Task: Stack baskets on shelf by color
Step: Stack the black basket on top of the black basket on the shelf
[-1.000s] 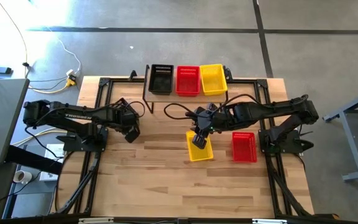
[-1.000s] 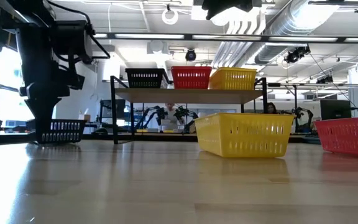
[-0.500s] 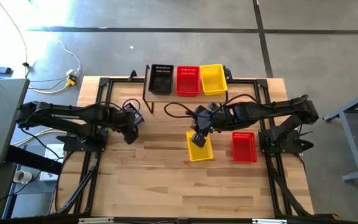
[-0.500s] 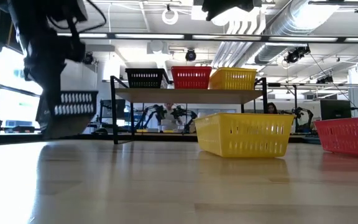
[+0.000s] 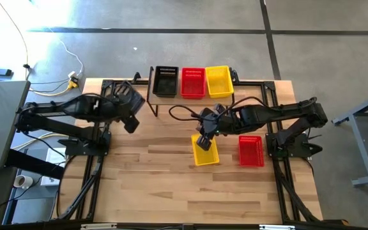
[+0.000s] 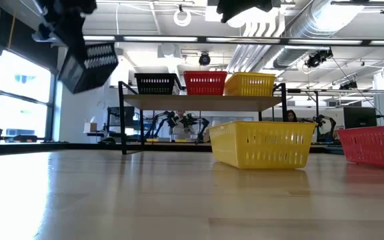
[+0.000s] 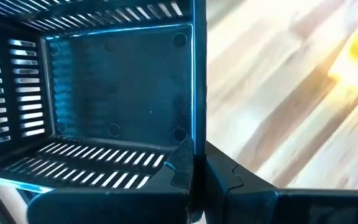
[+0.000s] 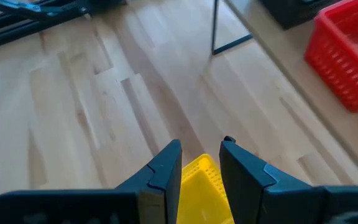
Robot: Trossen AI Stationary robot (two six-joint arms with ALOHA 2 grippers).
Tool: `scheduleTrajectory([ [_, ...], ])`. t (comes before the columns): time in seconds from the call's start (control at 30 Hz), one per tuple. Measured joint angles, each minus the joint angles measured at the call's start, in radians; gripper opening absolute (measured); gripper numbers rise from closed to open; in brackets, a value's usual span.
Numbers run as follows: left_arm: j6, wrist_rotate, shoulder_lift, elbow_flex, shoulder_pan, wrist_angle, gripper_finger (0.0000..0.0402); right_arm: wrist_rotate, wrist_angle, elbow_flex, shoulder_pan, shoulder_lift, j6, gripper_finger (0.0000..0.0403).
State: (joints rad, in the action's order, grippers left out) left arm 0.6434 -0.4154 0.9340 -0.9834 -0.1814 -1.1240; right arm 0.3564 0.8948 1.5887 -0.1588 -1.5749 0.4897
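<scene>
My left gripper (image 5: 128, 110) is shut on a black basket (image 6: 91, 63), held high and tilted at the table's left, near the shelf (image 5: 190, 97). The shelf's wooden top (image 6: 205, 101) carries a black basket (image 5: 166, 81), a red basket (image 5: 193, 83) and a yellow basket (image 5: 219, 81), resting on their bottoms. Another yellow basket (image 5: 206, 153) stands on the table at mid-right. My right gripper (image 8: 201, 158) is open over its far end, both fingers well above the rim (image 8: 202, 180). My left gripper pinches one side wall of the black basket (image 7: 194, 134) near a bottom corner, one finger (image 7: 179, 168) inside the basket and one outside. The basket is lifted clear of the table and hangs tilted, its open side turned toward the wrist camera.
A red basket (image 5: 250, 151) stands on the table to the right of the yellow one and also shows in the low view (image 6: 375, 143). Bare wooden tabletop (image 5: 165, 185) lies in front of both arms. The shelf's thin black legs (image 6: 123, 127) stand at the far edge.
My left gripper has risen and gone toward the table's far edge and the shelf, still shut on the black basket. The basket, first standing on the table, is now lifted clear, high up and tipped. My right gripper has kept still.
</scene>
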Motion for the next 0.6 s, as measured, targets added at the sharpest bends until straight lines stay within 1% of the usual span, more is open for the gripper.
scheduleTrajectory([
  [0.1, -0.038, -0.058, 0.002, -0.069, 0.000, 0.001, 0.0001, 0.028, 0.000, 0.000, 0.003, 0.000, 0.000, 0.0096],
  [0.23, -0.136, -0.132, 0.010, -0.143, -0.002, 0.005, 0.0001, 0.030, 0.000, 0.000, 0.017, 0.000, 0.000, 0.0096],
  [0.3, -0.224, -0.156, 0.010, -0.172, -0.002, 0.029, 0.0001, 0.030, 0.000, 0.000, 0.024, 0.000, 0.000, 0.0096],
  [0.43, -0.439, -0.165, 0.020, -0.223, -0.002, 0.111, 0.0001, 0.030, 0.000, 0.000, 0.045, 0.000, 0.000, 0.0096],
  [0.6, -0.637, -0.163, 0.056, -0.282, -0.020, 0.194, 0.0000, 0.030, 0.000, 0.000, 0.075, 0.000, 0.000, 0.0096],
])
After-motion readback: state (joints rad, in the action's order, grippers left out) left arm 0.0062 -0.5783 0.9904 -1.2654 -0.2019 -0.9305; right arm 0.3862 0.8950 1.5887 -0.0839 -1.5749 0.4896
